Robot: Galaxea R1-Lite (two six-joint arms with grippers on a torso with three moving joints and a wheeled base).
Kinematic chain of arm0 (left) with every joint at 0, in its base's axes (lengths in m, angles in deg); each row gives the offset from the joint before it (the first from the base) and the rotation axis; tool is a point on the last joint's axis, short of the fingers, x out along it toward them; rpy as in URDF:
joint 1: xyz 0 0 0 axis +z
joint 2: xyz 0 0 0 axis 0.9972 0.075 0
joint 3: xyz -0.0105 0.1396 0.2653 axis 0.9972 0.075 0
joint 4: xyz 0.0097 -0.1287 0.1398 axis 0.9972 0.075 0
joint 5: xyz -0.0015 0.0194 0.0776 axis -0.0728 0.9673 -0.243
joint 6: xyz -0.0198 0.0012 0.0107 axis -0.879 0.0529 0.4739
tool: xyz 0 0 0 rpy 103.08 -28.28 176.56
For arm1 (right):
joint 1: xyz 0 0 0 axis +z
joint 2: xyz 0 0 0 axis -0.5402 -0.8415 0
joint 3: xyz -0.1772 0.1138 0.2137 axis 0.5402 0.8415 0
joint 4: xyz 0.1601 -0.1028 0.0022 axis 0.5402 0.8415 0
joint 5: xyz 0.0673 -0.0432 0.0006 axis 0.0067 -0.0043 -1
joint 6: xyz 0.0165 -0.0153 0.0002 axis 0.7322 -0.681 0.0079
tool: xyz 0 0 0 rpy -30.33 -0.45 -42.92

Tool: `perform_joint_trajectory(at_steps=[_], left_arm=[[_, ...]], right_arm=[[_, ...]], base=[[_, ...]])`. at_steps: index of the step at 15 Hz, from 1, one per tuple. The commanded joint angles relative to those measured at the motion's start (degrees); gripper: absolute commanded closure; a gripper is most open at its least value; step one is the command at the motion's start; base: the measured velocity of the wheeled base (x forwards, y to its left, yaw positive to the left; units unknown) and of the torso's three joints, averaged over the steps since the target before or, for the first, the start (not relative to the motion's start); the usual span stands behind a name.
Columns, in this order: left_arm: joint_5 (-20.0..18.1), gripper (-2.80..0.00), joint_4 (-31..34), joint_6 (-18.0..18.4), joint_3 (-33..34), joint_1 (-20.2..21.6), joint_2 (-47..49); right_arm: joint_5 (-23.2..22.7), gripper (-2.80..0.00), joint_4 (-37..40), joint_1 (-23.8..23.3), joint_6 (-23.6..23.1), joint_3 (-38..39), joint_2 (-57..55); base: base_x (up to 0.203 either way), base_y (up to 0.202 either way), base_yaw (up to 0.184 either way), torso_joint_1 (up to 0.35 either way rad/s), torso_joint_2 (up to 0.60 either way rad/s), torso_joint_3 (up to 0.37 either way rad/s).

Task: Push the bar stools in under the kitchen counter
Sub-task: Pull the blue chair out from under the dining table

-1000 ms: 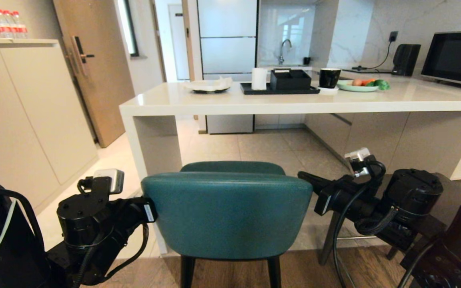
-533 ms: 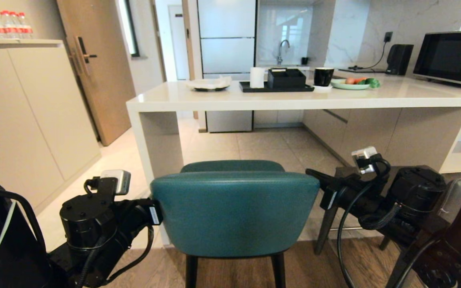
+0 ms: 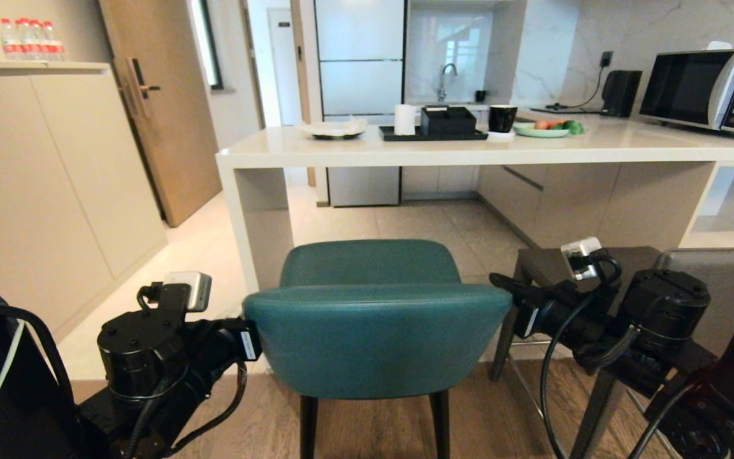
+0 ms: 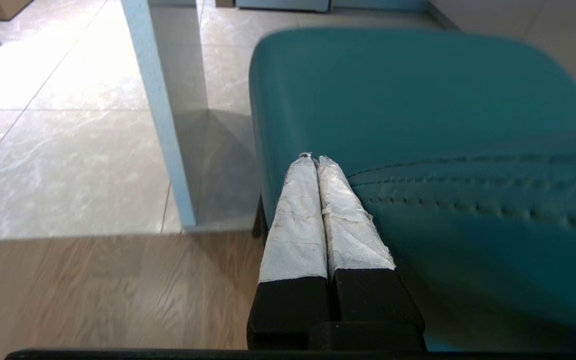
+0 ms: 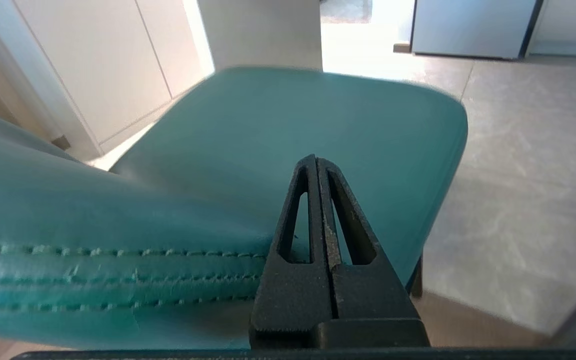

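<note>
Head view shows the teal bar stool [image 3: 376, 338] centred just in front of the robot, its curved back turned towards the camera and its seat pointing at the kitchen surface [image 3: 469, 153]. The stool stands near the slab side leg [image 3: 243, 217], with only the front edge of the seat close to the overhang; it is not yet tucked beneath. Compared with a second ago, the whole scene has shifted: more of the seat is seen over the backrest, the surface appears farther off, and more wooden floor [image 3: 373, 433] is exposed under the stool. This is read as a movement of the stool with the base, back from the surface, so the push is judged to be barely begun or being lined up again.

The backrest is flanked by both tools. The left tool [image 4: 316, 159] is pressed narrow, its taped fingers [image 4: 293, 220] together and laid against the left end of the backrest, nothing being held. The right tool [image 5: 316, 159] is likewise closed on nothing and rests against the right end of the backrest.

The dark-grey bar stool [image 3: 596, 261] is seen to the right, largely covered by the right arm and cut by the frame edge, so its position relative to the surface cannot be settled. The teal stool's feet are out of frame. On the surface a microwave [image 3: 705, 89], a black tray [image 3: 434, 134] and a plate of vegetables [image 3: 548, 127] are made out.
</note>
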Motion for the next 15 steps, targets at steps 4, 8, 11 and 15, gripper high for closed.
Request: perform_joint_trajectory(at_steps=[4, 8, 11, 15], left_arm=[[0.3, 0.0, -0.9, 0.7, -0.1, 0.2, 0.2], [0.3, 0.0, -0.9, 1.0, -1.8, 0.2, 0.3], [0.4, 0.0, -0.9, 3.3, -2.8, 0.5, 0.3], [0.9, 0.0, -0.4, 4.8, -3.3, 0.5, 0.0]], right_arm=[[-0.1, 0.0, -0.6, -0.1, 0.1, -0.2, -0.8], [-0.2, 0.0, -0.6, -1.6, 0.0, -0.6, -1.5], [0.0, 0.0, -0.6, -1.9, 0.1, -1.7, -2.3], [1.1, 0.0, -0.6, -2.5, 0.1, -3.9, -4.7]], base=[[-0.078, 0.0, -0.001, -0.001, 0.0, 0.001], [0.0, 0.0, 0.0, 0.0, 0.0, 0.0], [0.0, 0.0, 0.0, 0.0, 0.0, 0.0], [0.0, 0.0, 0.0, 0.0, 0.0, 0.0]])
